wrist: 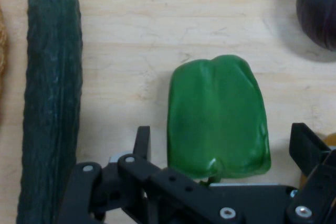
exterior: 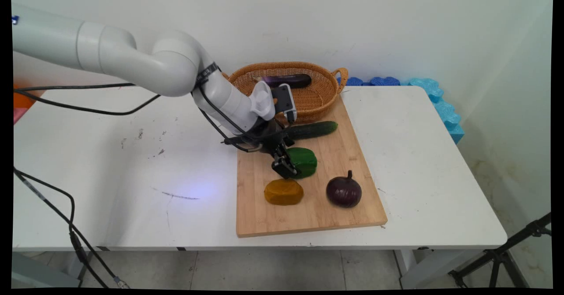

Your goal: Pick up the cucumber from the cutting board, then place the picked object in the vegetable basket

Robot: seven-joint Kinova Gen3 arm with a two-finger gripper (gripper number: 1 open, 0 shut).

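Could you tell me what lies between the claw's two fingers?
The green pepper lies between the open claw's fingers, on the wooden board; the hand view shows this best.

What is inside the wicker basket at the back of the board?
One dark purple eggplant lies inside the basket. The arm covers the basket's left part, so anything there is hidden.

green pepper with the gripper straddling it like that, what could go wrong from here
1. The green pepper sits about centred between the open fingers of the gripper, so closing should grip it fairly squarely rather than nudge it sideways.
2. The right finger is near the orange vegetable, which could get bumped.
3. The cucumber lies close beside the pepper, so a shoved pepper might roll it.
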